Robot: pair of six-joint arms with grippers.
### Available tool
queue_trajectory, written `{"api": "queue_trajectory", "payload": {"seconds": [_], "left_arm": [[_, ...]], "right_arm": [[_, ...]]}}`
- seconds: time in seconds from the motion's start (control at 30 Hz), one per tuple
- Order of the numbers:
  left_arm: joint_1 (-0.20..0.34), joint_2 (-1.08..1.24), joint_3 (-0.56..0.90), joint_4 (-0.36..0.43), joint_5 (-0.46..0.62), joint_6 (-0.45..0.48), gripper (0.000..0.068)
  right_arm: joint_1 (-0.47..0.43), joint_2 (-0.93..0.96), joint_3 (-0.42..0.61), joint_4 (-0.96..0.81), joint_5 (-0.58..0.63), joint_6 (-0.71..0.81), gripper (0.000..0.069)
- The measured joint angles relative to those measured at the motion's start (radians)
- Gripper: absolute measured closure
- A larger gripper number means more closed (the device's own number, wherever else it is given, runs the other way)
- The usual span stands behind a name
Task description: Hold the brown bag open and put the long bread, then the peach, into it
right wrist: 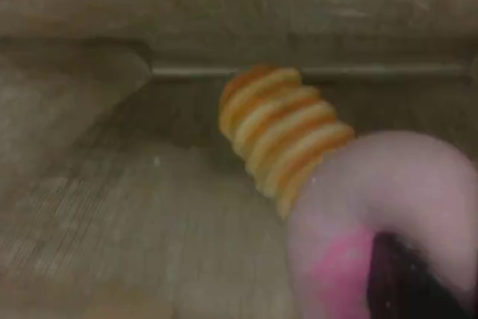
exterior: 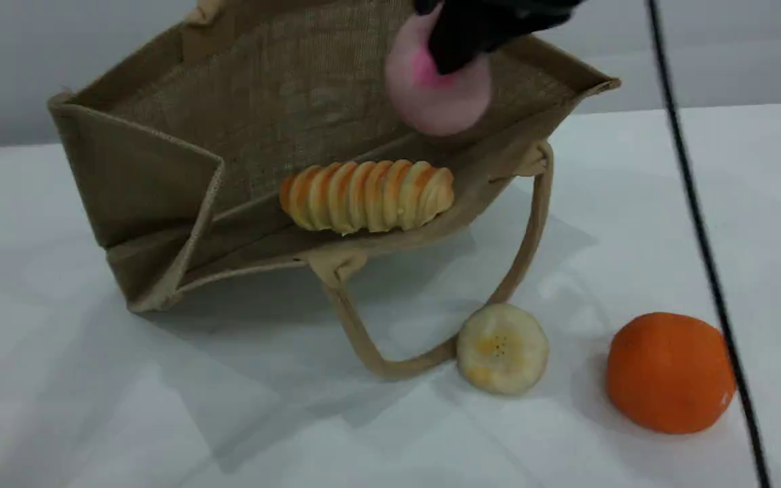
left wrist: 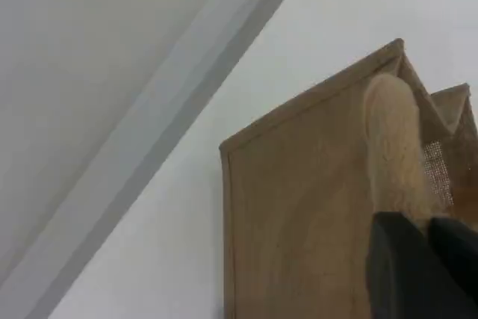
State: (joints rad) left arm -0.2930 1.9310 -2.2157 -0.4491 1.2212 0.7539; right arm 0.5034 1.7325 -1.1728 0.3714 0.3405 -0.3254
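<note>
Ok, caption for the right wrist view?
Right claw holds the peach; long bread already lies inside the brown bag.

Right gripper: cut off by the scene view's top edge.
Peach: top is covered by that gripper; blurred in the right wrist view.
Left gripper: only dark tips are seen, cropped at the bottom edge.
Bag: upper handle is cropped.
Bread: near end is hidden by the peach.

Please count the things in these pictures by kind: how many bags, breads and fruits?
Bags: 1, tan-brown woven jute bag
Bread: 1, long golden ridged loaf
Fruit: 3, dull-pink round peach, pale-yellow banana slice, bright orange round fruit
Total: 5
</note>
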Motion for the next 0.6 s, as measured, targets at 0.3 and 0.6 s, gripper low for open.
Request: {"api": "queue_trajectory", "payload": {"seconds": [0.3, 0.6], "left_arm": [[0.000, 0.000, 0.000, 0.000, 0.000, 0.000, 0.0609], [0.000, 0.000, 0.000, 0.000, 0.000, 0.000, 0.0609]], "right_arm": [[0.000, 0.202, -0.178, 0.001, 0.008, 0.000, 0.0657], [0.000, 0.223, -0.182, 0.001, -0.015, 0.001, 0.0508]]}}
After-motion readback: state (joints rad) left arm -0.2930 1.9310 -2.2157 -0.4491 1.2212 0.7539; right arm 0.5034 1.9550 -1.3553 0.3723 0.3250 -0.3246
